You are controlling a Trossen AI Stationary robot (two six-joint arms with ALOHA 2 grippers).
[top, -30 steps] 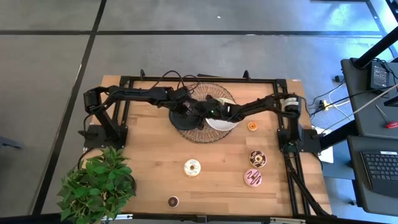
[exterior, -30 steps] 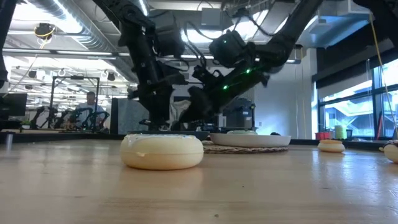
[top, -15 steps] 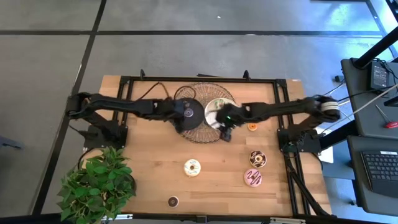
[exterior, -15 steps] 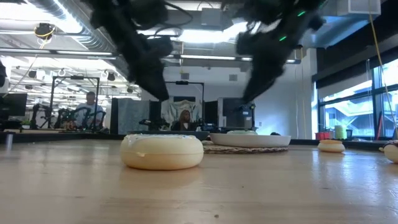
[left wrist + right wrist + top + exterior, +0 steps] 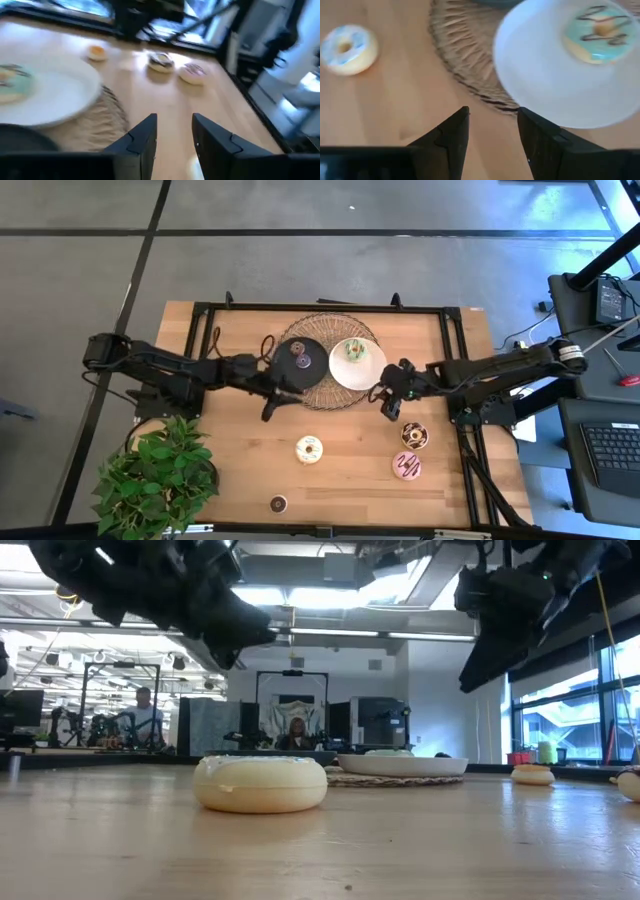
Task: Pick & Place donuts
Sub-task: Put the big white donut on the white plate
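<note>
On the black plate (image 5: 300,352) lies a mini purple donut (image 5: 300,361); the green-iced donut (image 5: 354,349) lies on the white plate (image 5: 362,372). The cream donut (image 5: 309,449), chocolate-sprinkled donut (image 5: 413,435), pink-striped donut (image 5: 406,466) and mini brown donut (image 5: 278,503) rest flat on the table. The mini orange donut (image 5: 532,774) sits right of the plates. My left gripper (image 5: 172,145) hangs open over the table, near-left of the black plate. My right gripper (image 5: 492,135) hangs open near the white plate's near-right rim. Both hold nothing.
Both plates stand on a round woven mat (image 5: 330,390) at the table's far middle. A potted plant (image 5: 155,480) fills the near left corner. A black frame (image 5: 320,308) rims the table. Bare wood lies between the mat and the near donuts.
Both arms have drawn back from over the plates and risen: the left gripper toward the table's near side, the right toward the right and near side. The purple donut on the black plate and the green one on the white plate now show uncovered.
</note>
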